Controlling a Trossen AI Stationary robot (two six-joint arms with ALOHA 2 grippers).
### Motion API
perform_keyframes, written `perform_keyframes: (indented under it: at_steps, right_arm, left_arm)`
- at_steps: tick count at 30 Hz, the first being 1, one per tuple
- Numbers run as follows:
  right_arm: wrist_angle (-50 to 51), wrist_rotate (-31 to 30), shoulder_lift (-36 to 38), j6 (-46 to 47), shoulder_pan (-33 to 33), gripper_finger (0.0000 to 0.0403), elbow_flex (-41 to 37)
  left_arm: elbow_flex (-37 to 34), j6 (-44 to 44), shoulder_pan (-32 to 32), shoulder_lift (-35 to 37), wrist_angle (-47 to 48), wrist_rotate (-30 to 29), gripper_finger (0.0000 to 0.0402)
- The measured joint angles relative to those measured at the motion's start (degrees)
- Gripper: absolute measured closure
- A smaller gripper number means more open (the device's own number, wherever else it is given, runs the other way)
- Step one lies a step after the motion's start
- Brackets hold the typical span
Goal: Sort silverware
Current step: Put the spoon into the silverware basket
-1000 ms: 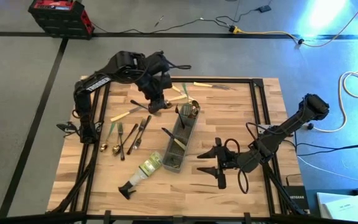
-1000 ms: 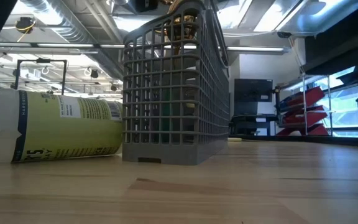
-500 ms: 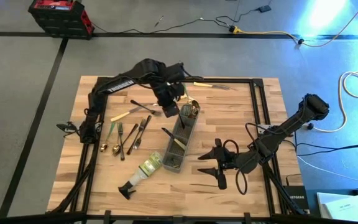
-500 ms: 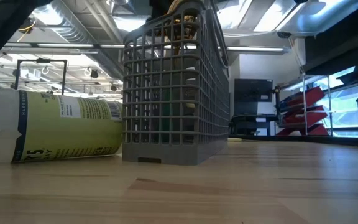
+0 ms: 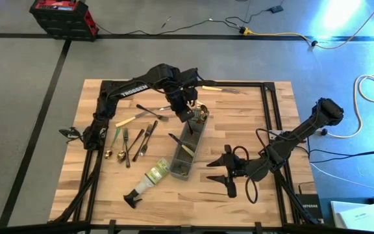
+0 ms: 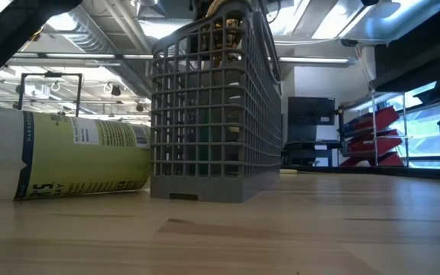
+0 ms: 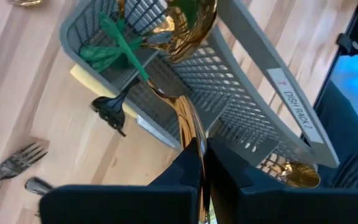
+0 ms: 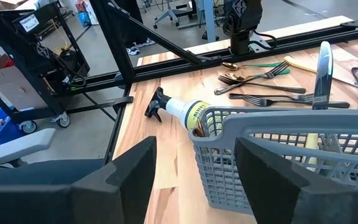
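We see our left gripper (image 5: 188, 114) over the far end of the grey caddy (image 5: 188, 148), fingers pinched tight on a gold utensil (image 7: 188, 121) whose lower end hangs over the compartments. Loose silverware (image 5: 132, 140) lies on the table (image 5: 239, 110) left of the caddy, well inside the edge. Our right gripper (image 5: 221, 170) waits part open above bare wood right of the caddy.

Table (image 5: 239, 130): pale matt wood planks. Caddy (image 7: 241, 81): matt grey plastic mesh. Gold spoon (image 7: 188, 28): polished, mirror-glossy metal. Spray bottle (image 6: 59, 156): clear plastic, glossy green label.
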State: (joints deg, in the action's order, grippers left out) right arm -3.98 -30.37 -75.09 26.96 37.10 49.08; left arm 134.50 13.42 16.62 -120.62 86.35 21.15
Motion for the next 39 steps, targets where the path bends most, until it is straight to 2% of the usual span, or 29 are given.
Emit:
perform_keyframes:
  at_steps: [8, 15, 21, 23, 29, 35, 39]
  right_arm:
    - [0.8, 0.0, 0.0, 0.0, 0.0, 0.0204, 0.0]
    - [0.9, 0.0, 0.0, 0.0, 0.0, 0.0204, 0.0]
    - [1.1, 0.0, 0.0, 0.0, 0.0, 0.0204, 0.0]
    - [1.1, 0.0, 0.0, 0.0, 0.0, 0.0204, 0.0]
    - [1.1, -0.3, 0.0, 0.0, 0.0, 0.0204, 0.0]
    - [0.9, -0.5, 0.0, 0.3, 0.0, 0.0204, 0.0]
    - [0.9, -0.6, -0.1, 0.2, 0.0, 0.0204, 0.0]
  left_arm:
    - [0.0, -0.3, 0.0, 0.0, -2.1, -3.9, 0.0377]
    - [0.0, -0.9, -0.2, 0.1, -5.8, -3.9, 0.0328]
    - [0.0, -13.1, -2.2, 2.6, -7.0, -5.0, 0.0296]
    - [0.0, -15.0, -4.0, 5.1, -8.5, -8.1, 0.0294]
    - [0.0, -23.0, -11.3, 12.5, -14.1, -26.5, 0.0311]
    - [-5.7, -24.6, -15.9, 15.5, -18.2, -29.0, 0.0317]
    - [-14.3, -26.4, -16.3, 15.4, -20.8, -36.9, 0.0317]
